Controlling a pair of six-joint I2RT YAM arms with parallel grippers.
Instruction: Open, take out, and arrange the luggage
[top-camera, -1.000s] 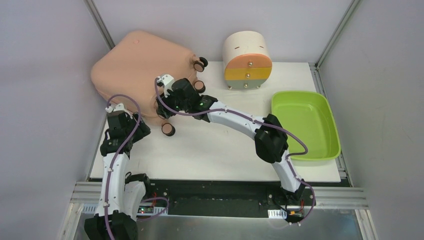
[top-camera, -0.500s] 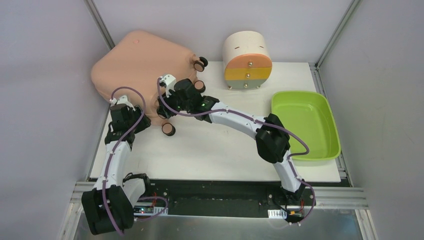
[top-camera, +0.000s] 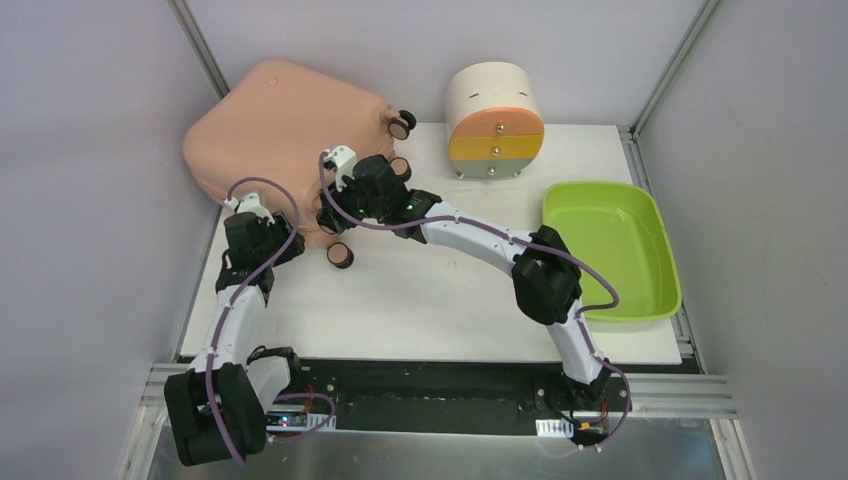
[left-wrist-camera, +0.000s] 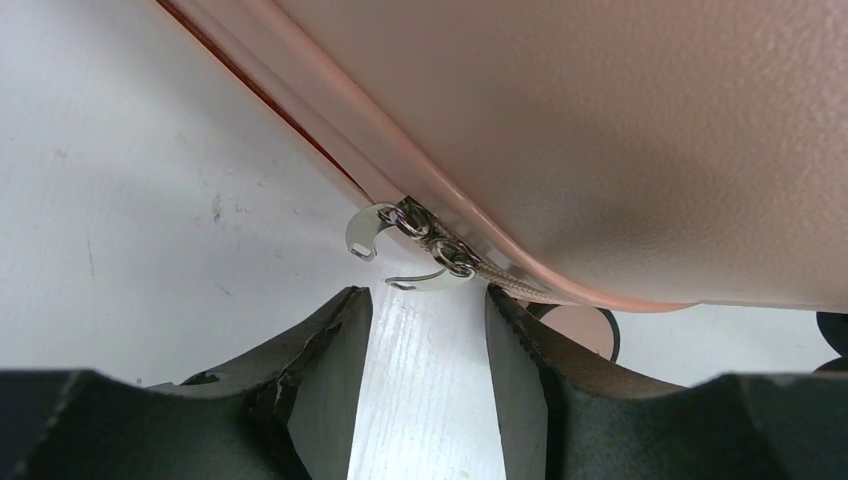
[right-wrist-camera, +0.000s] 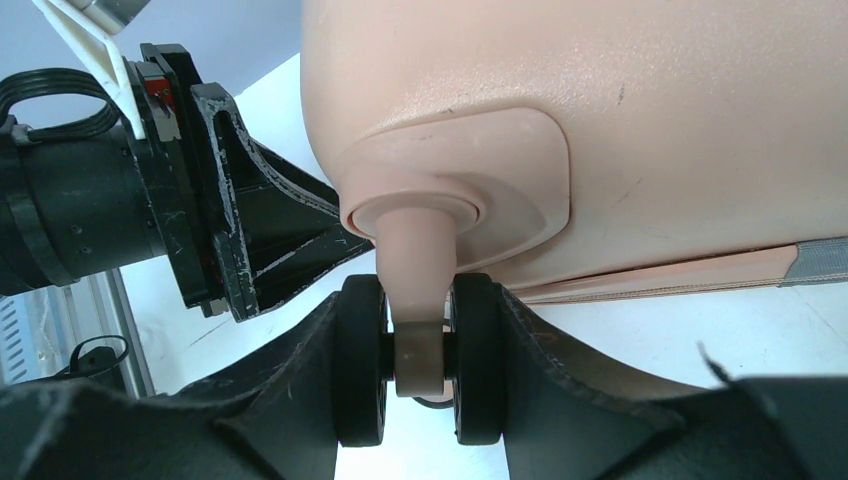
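Leaning over the desk (top-camera: 440, 290) corner at about ten o'clock in the overhead view, the luggage (top-camera: 285, 125) is a peach-pink hard shell, zipped shut and tilted, with its wheeled end turned toward three o'clock. The right pincer (right-wrist-camera: 418, 330) is clamped on one caster wheel (right-wrist-camera: 470, 360) at the case's near corner. In the right wrist view a black finger presses each outer face of the twin wheel, whose pink stem rises between them into a rounded mount on the shell. The left pincer (left-wrist-camera: 428, 300) sits at the case's edge toward seven o'clock, its fingers spread apart and holding nothing. In the left wrist view two silver zipper pulls (left-wrist-camera: 425, 240) hang from the seam just beyond the fingertips, in line with the gap and untouched. A second wheel (top-camera: 340, 256) shows at five o'clock of the gripped one, just beside it. A cream drawer unit (top-camera: 494, 120) with orange, yellow and grey fronts stands at twelve o'clock, near the case's far wheels, and a lime-green tray (top-camera: 600, 240) lies at three o'clock.
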